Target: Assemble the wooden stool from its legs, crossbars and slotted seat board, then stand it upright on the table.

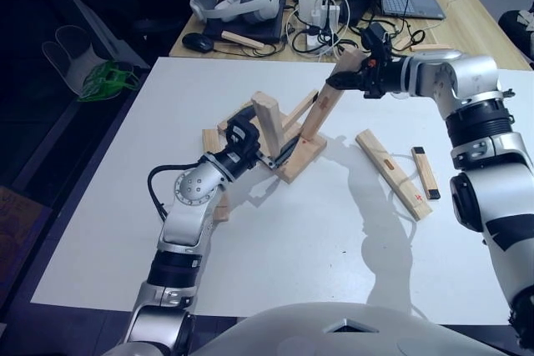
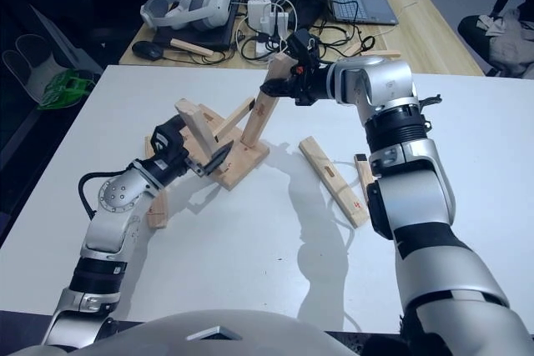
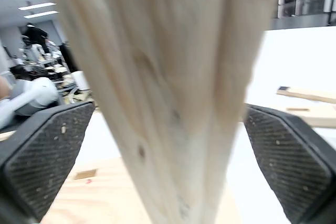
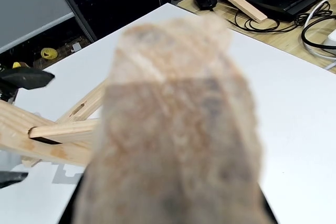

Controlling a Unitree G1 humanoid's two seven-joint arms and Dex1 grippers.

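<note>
Half built at best: clamps right claw [image 1: 355,75] on top of tilted leg [image 1: 321,118], straddles upright post [image 1: 267,114] with left claw [image 1: 274,154] apart, pads [image 3: 47,156] clear of wood, plain from left wrist, unclear from overhead. Leaves slotted bar [image 1: 390,171] and short strip [image 1: 425,172] unfitted on worktop [image 1: 292,273] near right claw.

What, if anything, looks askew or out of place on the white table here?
The half-built stool frame sits askew: its leg, held at the top by the right gripper, leans steeply rather than standing square. A loose slotted piece and a crossbar lie apart on the table, not yet fitted.
</note>
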